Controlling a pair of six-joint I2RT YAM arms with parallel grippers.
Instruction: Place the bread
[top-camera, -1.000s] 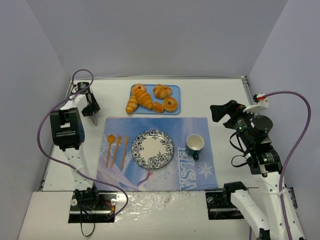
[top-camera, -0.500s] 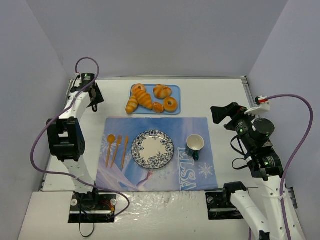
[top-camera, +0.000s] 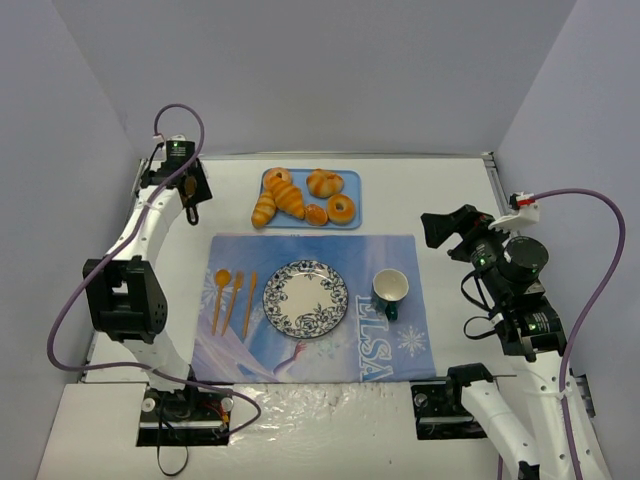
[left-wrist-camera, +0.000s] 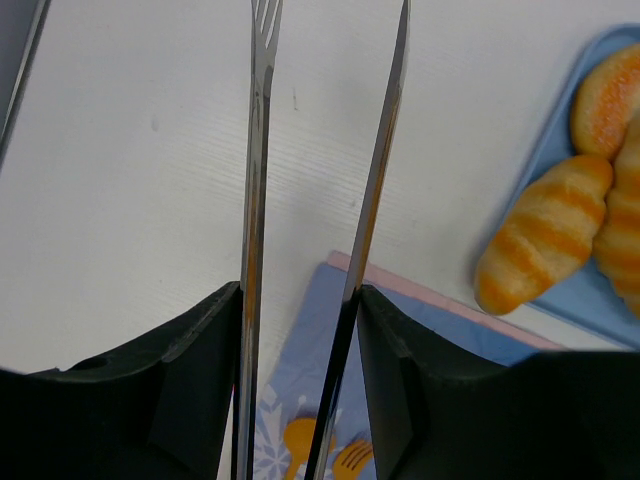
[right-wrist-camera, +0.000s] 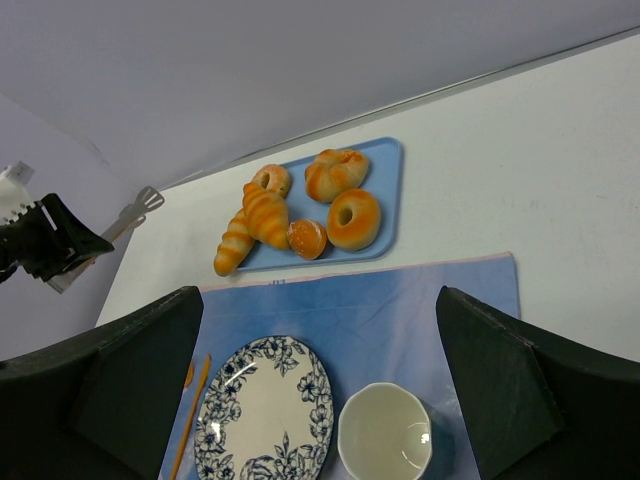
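Observation:
The bread (top-camera: 289, 199), a long ridged golden croissant, lies on the blue tray (top-camera: 350, 190) at the back, also in the right wrist view (right-wrist-camera: 268, 215) and at the left wrist view's right edge (left-wrist-camera: 626, 225). My left gripper (top-camera: 186, 186) (left-wrist-camera: 300, 292) is shut on metal tongs (left-wrist-camera: 256, 180) and hovers over bare table left of the tray. The tong arms stand apart with nothing between them. My right gripper (top-camera: 441, 225) (right-wrist-camera: 320, 300) is open wide and empty, above the table to the right of the cup.
A slimmer horn bread (top-camera: 264, 211) (left-wrist-camera: 545, 235), two doughnuts (top-camera: 341, 207) (top-camera: 277, 178), a knotted bun (top-camera: 324, 182) and a small round bun (top-camera: 316, 214) share the tray. On the blue placemat (top-camera: 390, 250) sit a patterned plate (top-camera: 305, 298), a cup (top-camera: 390, 288) and orange cutlery (top-camera: 233, 295).
My left arm has stretched farther back and slightly right, carrying the tongs toward the tray's side. The right arm has barely moved. The breads have not moved.

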